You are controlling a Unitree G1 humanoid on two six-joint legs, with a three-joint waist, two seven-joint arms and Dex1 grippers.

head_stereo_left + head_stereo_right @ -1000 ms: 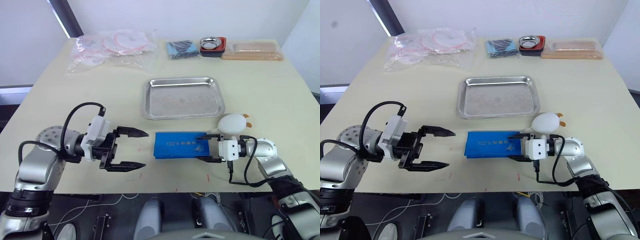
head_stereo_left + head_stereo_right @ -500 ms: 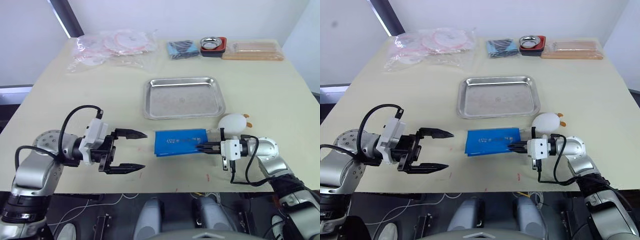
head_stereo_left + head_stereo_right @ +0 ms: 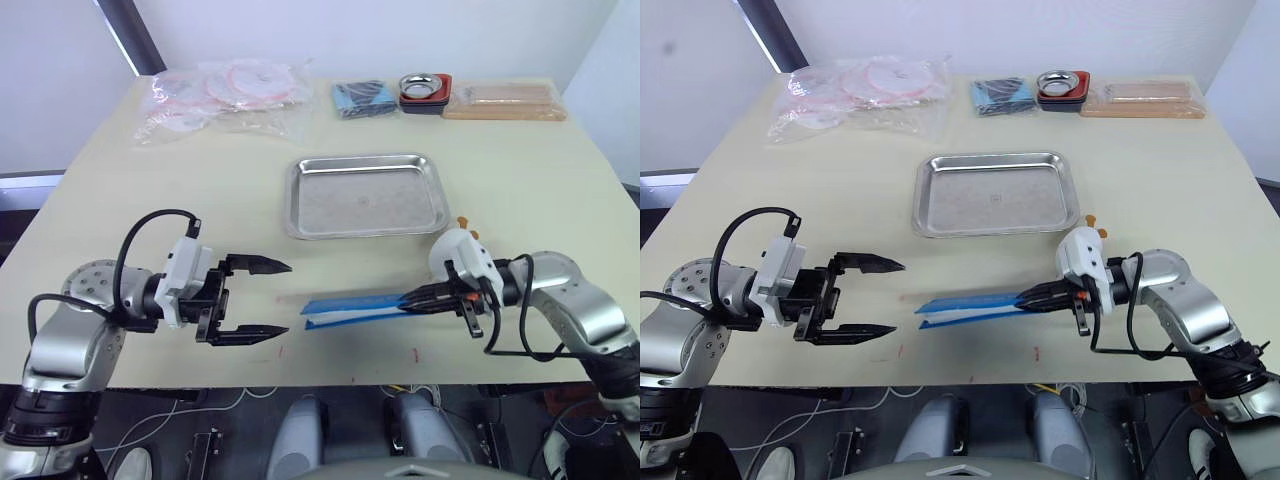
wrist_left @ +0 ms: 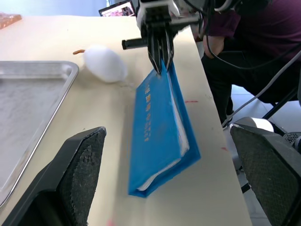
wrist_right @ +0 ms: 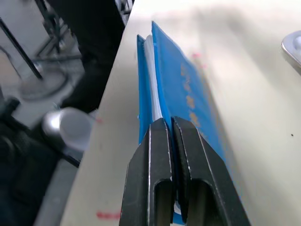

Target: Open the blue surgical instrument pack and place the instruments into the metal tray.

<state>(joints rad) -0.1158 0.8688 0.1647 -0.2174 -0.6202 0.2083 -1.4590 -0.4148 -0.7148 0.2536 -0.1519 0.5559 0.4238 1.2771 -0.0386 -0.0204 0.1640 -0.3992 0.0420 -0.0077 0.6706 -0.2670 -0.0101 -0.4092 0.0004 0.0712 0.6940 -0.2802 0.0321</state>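
While the right claw (image 3: pixel 1025 297) pinched the blue surgical instrument pack (image 3: pixel 970 305) tilted edgewise, its long axis pointed toward the gaping left claw (image 3: pixel 885 297).

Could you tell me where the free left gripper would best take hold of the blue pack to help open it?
Probably the top flap at the pack's loose end nearest the left gripper. The right gripper pinches the opposite end and tilts the pack, so its layers gape there, showing the whitish lining. Coming in level from the robot's left, the open jaws could close on that flap alone.
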